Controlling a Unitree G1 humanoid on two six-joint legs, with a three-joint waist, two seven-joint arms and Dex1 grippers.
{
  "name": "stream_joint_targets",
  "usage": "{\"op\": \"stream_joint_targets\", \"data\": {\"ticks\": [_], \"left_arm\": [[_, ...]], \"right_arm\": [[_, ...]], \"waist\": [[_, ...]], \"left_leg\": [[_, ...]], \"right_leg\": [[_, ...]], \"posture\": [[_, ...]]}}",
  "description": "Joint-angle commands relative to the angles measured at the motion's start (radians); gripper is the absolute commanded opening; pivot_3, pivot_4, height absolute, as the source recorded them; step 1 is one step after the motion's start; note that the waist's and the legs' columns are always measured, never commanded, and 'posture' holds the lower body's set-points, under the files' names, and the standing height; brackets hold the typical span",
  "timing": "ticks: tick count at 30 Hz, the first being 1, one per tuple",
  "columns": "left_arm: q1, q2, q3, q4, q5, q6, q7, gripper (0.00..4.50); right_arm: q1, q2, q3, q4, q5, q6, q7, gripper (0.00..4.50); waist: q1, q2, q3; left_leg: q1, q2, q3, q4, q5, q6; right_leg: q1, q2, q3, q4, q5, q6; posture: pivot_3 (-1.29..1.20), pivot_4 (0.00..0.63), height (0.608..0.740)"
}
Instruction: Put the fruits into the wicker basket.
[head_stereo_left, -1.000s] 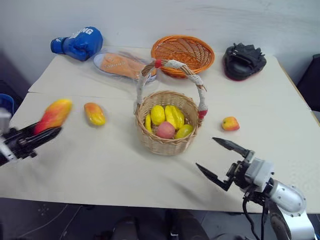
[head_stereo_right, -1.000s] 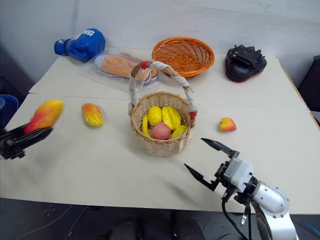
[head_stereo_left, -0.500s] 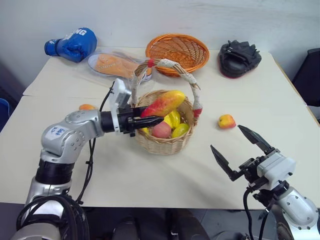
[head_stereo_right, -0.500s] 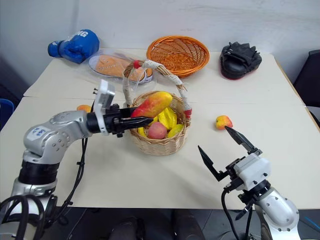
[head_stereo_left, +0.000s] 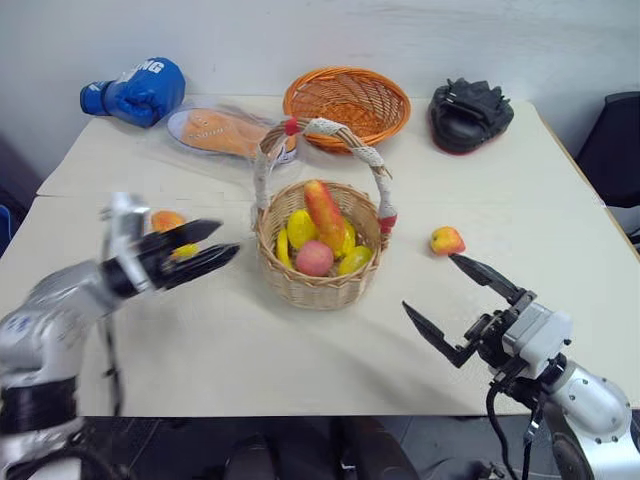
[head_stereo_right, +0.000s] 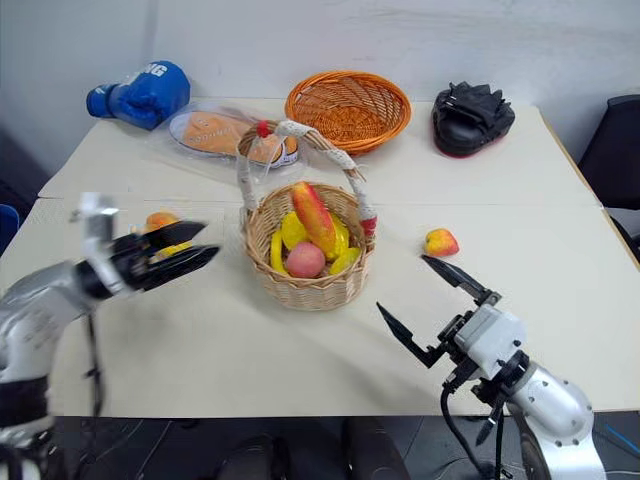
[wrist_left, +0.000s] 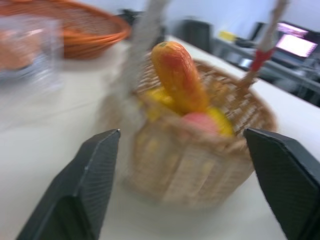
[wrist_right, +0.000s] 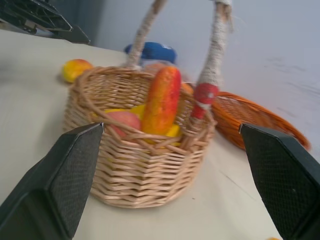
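Observation:
The wicker basket (head_stereo_left: 300, 292) stands mid-table and holds yellow fruits, a pink one and a red-orange mango (head_stereo_left: 325, 214) that stands on end, leaning against the others. A second mango (head_stereo_left: 163, 219) lies on the table left of the basket, partly behind my left gripper (head_stereo_left: 228, 238), which is open and empty, a hand's width left of the basket. A small peach (head_stereo_left: 446, 240) lies to the right of the basket. My right gripper (head_stereo_left: 428, 283) hovers open and empty at the front right, short of the peach.
Along the back of the table are a blue boxing glove (head_stereo_left: 140, 90), an orange shoe in clear plastic (head_stereo_left: 215, 130), a shallow orange woven bowl (head_stereo_left: 345, 100) and a black mitt (head_stereo_left: 470, 112). Bare tabletop (head_stereo_left: 300, 350) lies in front of the basket.
My left gripper let the mango go into the basket, opened, and drew back to the left. The right gripper stayed open near the front right.

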Motion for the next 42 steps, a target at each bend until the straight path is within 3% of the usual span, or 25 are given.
{"op": "stream_joint_targets", "data": {"ticks": [1, 5, 8, 13, 20, 24, 27, 33, 40, 42], "left_arm": [[0.113, -0.015, 0.185, 0.051, 0.072, -0.151, 0.064, 4.48], [0.242, -0.058, 0.316, 0.134, 0.134, -0.244, 0.171, 4.48], [0.324, -0.074, 0.392, 0.177, 0.133, -0.205, 0.26, 4.48], [0.355, -0.06, 0.364, 0.098, 0.115, -0.138, 0.317, 4.48], [0.051, 0.017, 0.16, 0.057, 0.067, 0.139, 0.442, 4.48], [-0.199, -0.023, 0.077, 0.14, 0.073, 0.4, 0.652, 4.48], [-0.333, -0.068, 0.05, 0.23, 0.091, 0.481, 0.726, 4.48], [-0.551, -0.129, -0.077, 0.493, 0.187, 0.419, 0.723, 4.48], [-0.699, -0.169, -0.176, 0.767, 0.284, 0.287, 0.636, 4.48], [-0.73, -0.171, -0.2, 0.825, 0.311, 0.26, 0.605, 4.09]], "right_arm": [[-0.054, -0.008, 0.049, 0.0, 0.073, -0.008, 0.079, 4.5], [-0.117, 0.012, 0.144, 0.003, 0.064, -0.006, 0.125, 4.5], [-0.141, 0.027, 0.188, 0.027, 0.045, -0.017, 0.137, 4.5], [-0.165, 0.039, 0.192, 0.074, 0.031, -0.042, 0.146, 4.5], [-0.176, 0.032, 0.178, 0.124, 0.019, -0.073, 0.16, 4.5], [-0.166, 0.036, 0.176, 0.126, 0.002, -0.084, 0.145, 4.5], [-0.151, 0.043, 0.177, 0.116, -0.012, -0.087, 0.125, 4.5], [-0.126, 0.053, 0.185, 0.091, -0.036, -0.09, 0.091, 4.5], [-0.111, 0.063, 0.189, 0.073, -0.055, -0.087, 0.054, 4.5], [-0.108, 0.063, 0.187, 0.069, -0.06, -0.087, 0.044, 4.5]], "waist": [[0.005, 0.0, 0.0], [0.006, -0.001, -0.001], [0.009, -0.004, -0.002], [0.017, -0.008, -0.004], [0.036, -0.008, -0.004], [0.028, -0.007, -0.004], [0.019, -0.007, -0.004], [0.025, -0.007, -0.004], [0.034, -0.007, -0.004], [0.035, -0.007, -0.004]], "left_leg": [[0.0, -0.001, 0.0, 0.0, -0.001, 0.002], [-0.001, 0.0, 0.0, -0.001, -0.002, 0.003], [-0.001, 0.0, 0.0, -0.001, -0.003, 0.005], [-0.001, -0.001, -0.002, -0.001, -0.007, 0.009], [-0.001, -0.001, -0.004, -0.001, -0.006, 0.008], [-0.001, -0.001, -0.003, -0.001, -0.003, 0.003], [-0.001, 0.0, 0.0, -0.001, -0.002, 0.002], [-0.002, 0.0, 0.0, 0.001, -0.001, 0.0], [-0.002, -0.001, 0.001, 0.002, -0.001, 0.0], [-0.002, -0.001, 0.001, 0.002, -0.001, 0.0]], "right_leg": [[0.0, -0.001, 0.0, 0.0, 0.0, 0.0], [0.0, -0.002, -0.001, -0.003, 0.0, 0.0], [0.0, -0.002, -0.001, -0.004, 0.0, 0.0], [0.002, -0.006, -0.005, -0.005, 0.0, 0.0], [0.003, -0.005, -0.007, -0.004, 0.001, -0.001], [0.002, -0.004, -0.006, -0.004, 0.001, 0.0], [0.0, -0.002, -0.004, -0.003, 0.001, 0.0], [-0.001, -0.001, -0.005, -0.002, 0.001, 0.0], [-0.001, -0.001, -0.004, -0.001, 0.001, 0.0], [-0.001, -0.001, -0.005, -0.001, 0.001, 0.0]], "posture": [[0.0, 0.15, 0.74], [0.0, 0.15, 0.74], [0.0, 0.15, 0.74], [0.0, 0.15, 0.74], [0.0, 0.15, 0.74], [0.0, 0.15, 0.74], [0.0, 0.15, 0.74], [0.0, 0.15, 0.74], [0.0, 0.15, 0.74], [0.0, 0.15, 0.74]]}}
